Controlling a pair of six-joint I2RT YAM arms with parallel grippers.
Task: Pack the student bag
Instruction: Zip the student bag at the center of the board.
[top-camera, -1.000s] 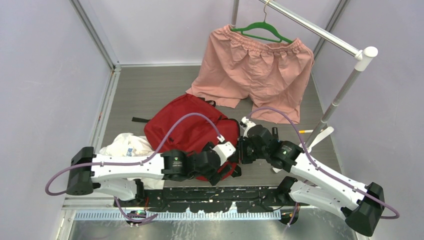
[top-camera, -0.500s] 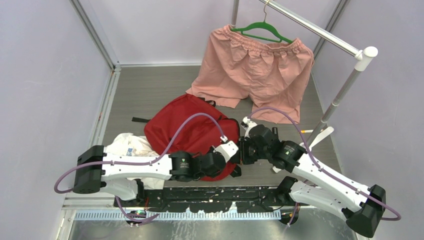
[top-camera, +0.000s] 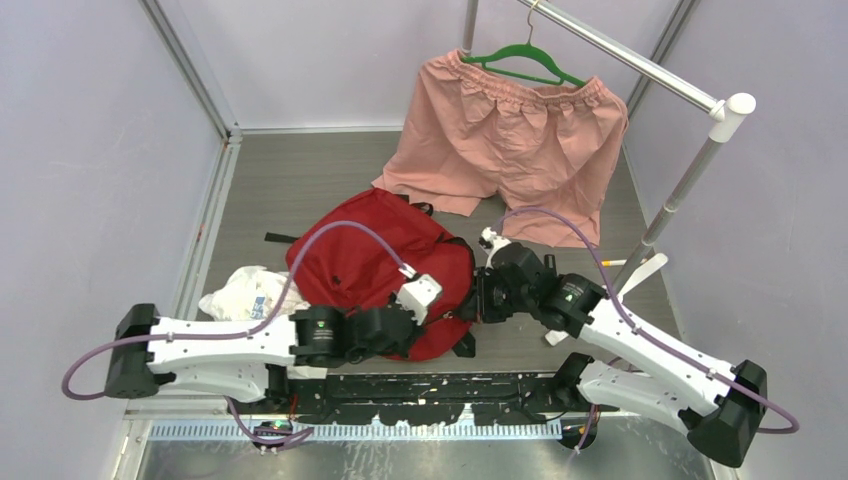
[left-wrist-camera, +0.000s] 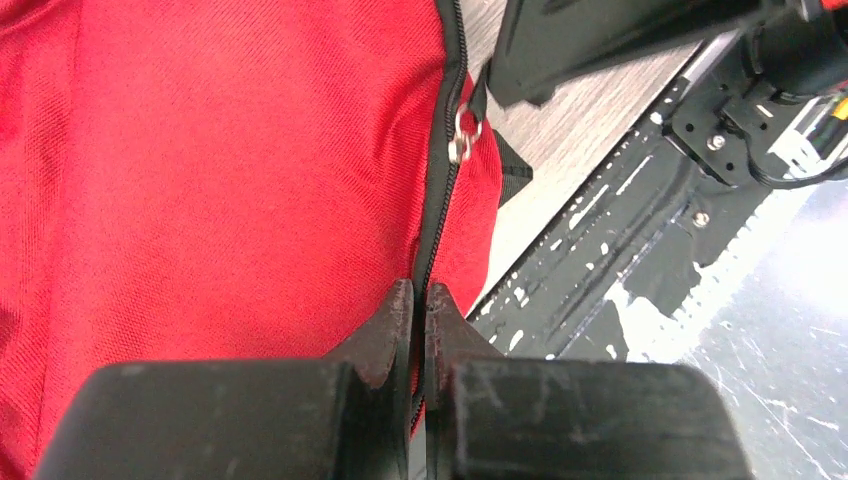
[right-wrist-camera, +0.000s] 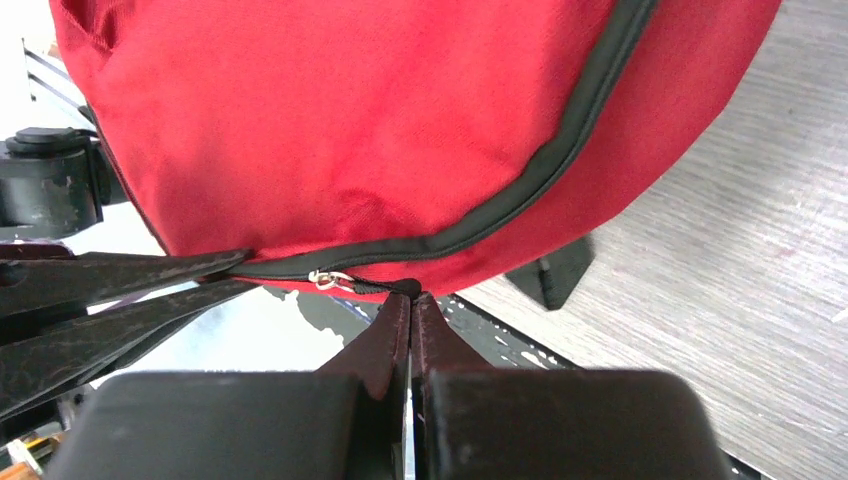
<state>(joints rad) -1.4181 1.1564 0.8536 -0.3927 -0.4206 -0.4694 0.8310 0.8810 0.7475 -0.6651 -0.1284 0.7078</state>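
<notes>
The student bag (top-camera: 360, 260), a red backpack with a black zipper, lies on the table between my two arms. My left gripper (top-camera: 420, 327) sits at the bag's near right corner. In the left wrist view its jaws (left-wrist-camera: 420, 290) are shut on the black zipper seam of the bag (left-wrist-camera: 220, 170), just below the metal zipper slider (left-wrist-camera: 461, 135). My right gripper (top-camera: 478, 303) meets it from the right. In the right wrist view it (right-wrist-camera: 411, 298) is shut on the black cord pull beside the slider (right-wrist-camera: 328, 278), under the bag's red bulge (right-wrist-camera: 380, 120).
Pink shorts (top-camera: 510, 150) hang from a green hanger (top-camera: 525, 60) on a metal rail (top-camera: 640, 65) at the back right, with the rail post (top-camera: 680, 195) beside my right arm. A white plastic bag (top-camera: 250, 292) lies left of the backpack. A black mounting bar (top-camera: 430, 395) runs along the near edge.
My left gripper has shut on the zipper seam and its arm has drawn back to the left. The bag's near corner shifted left with it. The right gripper stayed shut on the pull.
</notes>
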